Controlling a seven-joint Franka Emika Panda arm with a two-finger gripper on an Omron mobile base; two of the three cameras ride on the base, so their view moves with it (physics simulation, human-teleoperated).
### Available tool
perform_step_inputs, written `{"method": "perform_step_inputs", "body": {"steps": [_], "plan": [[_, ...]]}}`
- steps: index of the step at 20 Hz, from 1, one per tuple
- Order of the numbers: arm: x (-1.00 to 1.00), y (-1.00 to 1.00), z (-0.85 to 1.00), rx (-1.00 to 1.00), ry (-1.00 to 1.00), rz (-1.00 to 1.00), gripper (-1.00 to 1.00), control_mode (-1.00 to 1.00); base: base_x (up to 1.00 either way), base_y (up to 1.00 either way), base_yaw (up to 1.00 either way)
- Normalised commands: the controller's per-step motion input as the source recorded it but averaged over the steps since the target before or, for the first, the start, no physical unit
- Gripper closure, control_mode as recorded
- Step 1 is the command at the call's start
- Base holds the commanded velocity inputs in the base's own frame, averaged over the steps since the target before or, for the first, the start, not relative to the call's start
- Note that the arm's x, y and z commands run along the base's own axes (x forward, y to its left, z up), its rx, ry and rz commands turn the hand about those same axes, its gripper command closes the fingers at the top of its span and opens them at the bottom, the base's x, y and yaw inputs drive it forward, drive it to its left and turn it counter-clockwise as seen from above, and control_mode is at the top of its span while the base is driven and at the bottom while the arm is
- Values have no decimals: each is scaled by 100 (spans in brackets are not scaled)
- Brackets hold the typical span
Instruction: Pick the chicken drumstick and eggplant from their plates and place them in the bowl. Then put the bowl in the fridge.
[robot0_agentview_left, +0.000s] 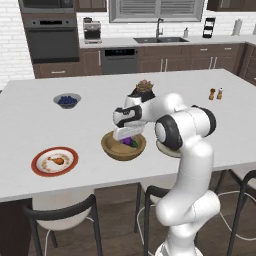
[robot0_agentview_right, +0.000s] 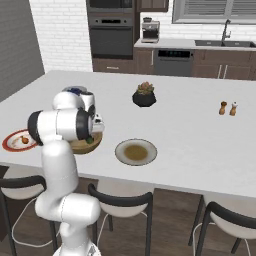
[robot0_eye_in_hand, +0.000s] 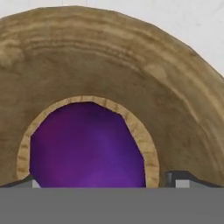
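The wooden bowl (robot0_agentview_left: 111, 148) sits near the island's front edge, also seen in the right base view (robot0_agentview_right: 80, 146) and the hand view (robot0_eye_in_hand: 131, 65). The purple eggplant (robot0_agentview_left: 130, 142) (robot0_eye_in_hand: 87, 148) lies in its bottom. My gripper (robot0_agentview_left: 129, 135) (robot0_eye_in_hand: 103, 183) hangs just over the bowl, open, its tips wide on either side of the eggplant. The chicken drumstick (robot0_agentview_left: 56, 160) (robot0_agentview_right: 24, 140) rests on the red-rimmed plate (robot0_agentview_left: 39, 169) (robot0_agentview_right: 10, 145) to the left. The grey-green plate (robot0_agentview_right: 120, 151) holds a brownish sauce to the right. The fridge is out of view.
A grey bowl of berries (robot0_agentview_left: 67, 101), a black plant pot (robot0_agentview_left: 144, 89) (robot0_agentview_right: 144, 95) and two shakers (robot0_agentview_left: 216, 93) (robot0_agentview_right: 227, 108) stand farther back on the island. Dark chairs (robot0_agentview_left: 60, 215) line the near edge. A flat grey panel (robot0_agentview_right: 17, 45) stands at far left.
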Motion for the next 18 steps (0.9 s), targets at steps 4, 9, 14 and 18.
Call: {"method": "perform_step_inputs", "body": {"steps": [4,9,14,18], "plan": [[-25,0,25,0,-13,0,-100,-100,0,0,0],[-50,0,41,0,-7,-1,-100,-100,0,0,0],[-54,0,47,1,-2,-1,-100,-100,0,0,0],[-73,-1,47,0,-1,-1,-100,-100,0,0,0]]}}
